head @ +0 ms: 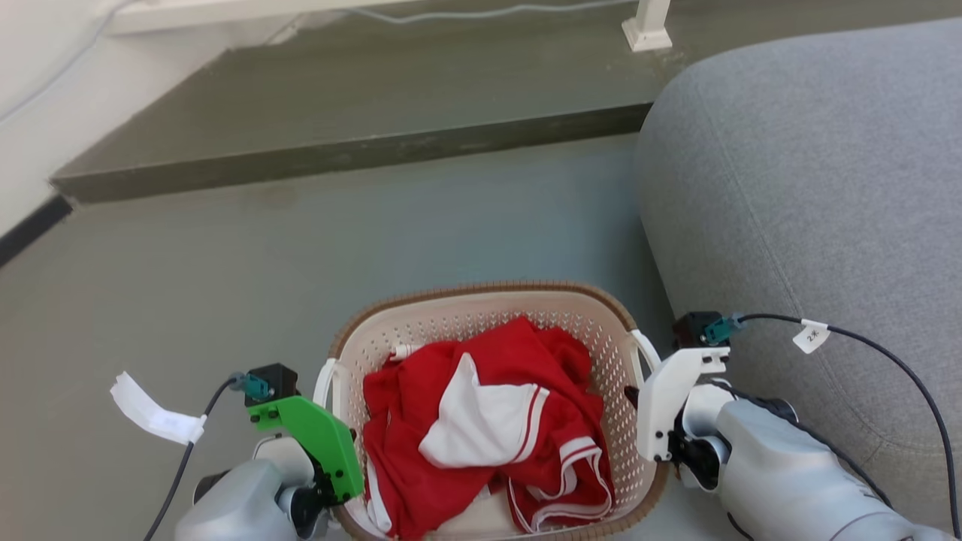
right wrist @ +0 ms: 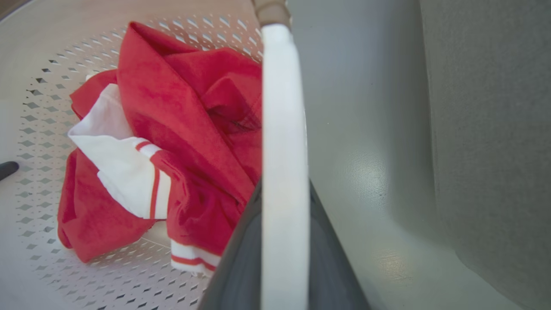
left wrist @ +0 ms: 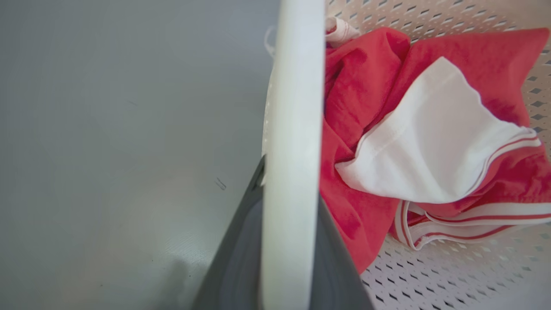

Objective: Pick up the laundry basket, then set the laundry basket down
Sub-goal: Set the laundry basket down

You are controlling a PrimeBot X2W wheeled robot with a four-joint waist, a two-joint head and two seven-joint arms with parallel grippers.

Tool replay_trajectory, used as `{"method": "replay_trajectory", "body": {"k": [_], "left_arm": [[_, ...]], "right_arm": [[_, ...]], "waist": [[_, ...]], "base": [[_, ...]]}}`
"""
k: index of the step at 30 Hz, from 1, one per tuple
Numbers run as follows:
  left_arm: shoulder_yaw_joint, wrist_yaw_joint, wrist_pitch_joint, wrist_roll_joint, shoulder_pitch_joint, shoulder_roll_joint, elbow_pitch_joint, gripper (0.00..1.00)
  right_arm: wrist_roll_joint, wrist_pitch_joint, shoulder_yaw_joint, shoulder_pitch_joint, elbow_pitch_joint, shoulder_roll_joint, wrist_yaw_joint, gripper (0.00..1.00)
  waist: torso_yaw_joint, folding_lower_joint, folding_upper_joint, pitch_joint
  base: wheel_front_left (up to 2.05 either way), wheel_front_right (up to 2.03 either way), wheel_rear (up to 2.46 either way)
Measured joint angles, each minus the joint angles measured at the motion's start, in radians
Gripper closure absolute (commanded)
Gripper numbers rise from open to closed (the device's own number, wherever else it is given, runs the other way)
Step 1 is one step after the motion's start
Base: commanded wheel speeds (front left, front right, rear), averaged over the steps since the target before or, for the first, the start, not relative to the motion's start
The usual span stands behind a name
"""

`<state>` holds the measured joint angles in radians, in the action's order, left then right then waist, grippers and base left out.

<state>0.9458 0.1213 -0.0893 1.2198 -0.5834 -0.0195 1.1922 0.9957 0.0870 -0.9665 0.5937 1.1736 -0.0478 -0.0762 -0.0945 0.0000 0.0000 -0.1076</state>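
The basket of red clothes sits low by the sofa, the left gripper and right gripper with jaws clamped on its white handles, so I'd judge the pick-up in hand, next needing both arms to lower evenly, level.

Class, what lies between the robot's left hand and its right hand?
The laundry basket, holding a red-and-white garment, sits there, as the head view shows.

Dark grey fingers, green left bracket, white right bracket
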Motion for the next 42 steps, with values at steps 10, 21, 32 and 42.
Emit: {"method": "replay_trajectory", "body": {"k": [10, 21, 32, 42], "left_arm": [[-0.002, 0.0, 0.038, -0.002, -0.057, -0.007, -0.005, 1.0], [-0.003, 0.001, 0.085, -0.02, -0.134, -0.037, -0.037, 1.0], [-0.007, 0.001, 0.126, -0.028, -0.2, -0.062, -0.072, 1.0], [-0.007, 0.0, 0.145, -0.038, -0.267, -0.098, -0.134, 1.0]], "right_arm": [[0.0, -0.026, -0.002, 0.058, -0.023, -0.005, 0.027, 1.0], [0.0, -0.08, -0.002, 0.128, -0.052, -0.007, 0.062, 1.0], [-0.008, -0.126, -0.01, 0.204, -0.064, -0.009, 0.088, 1.0], [-0.011, -0.183, -0.008, 0.271, -0.071, -0.009, 0.121, 1.0]], "waist": [[-0.006, 0.0, 0.0, -0.095], [-0.008, 0.0001, 0.0, -0.225], [0.001, 0.0002, 0.0, -0.363], [0.006, 0.0002, 0.0, -0.487]], "base": [[0.0, 0.0, 0.0], [0.0, 0.0, 0.0], [0.0, 0.0, 0.0], [0.0, 0.0, 0.0]]}}
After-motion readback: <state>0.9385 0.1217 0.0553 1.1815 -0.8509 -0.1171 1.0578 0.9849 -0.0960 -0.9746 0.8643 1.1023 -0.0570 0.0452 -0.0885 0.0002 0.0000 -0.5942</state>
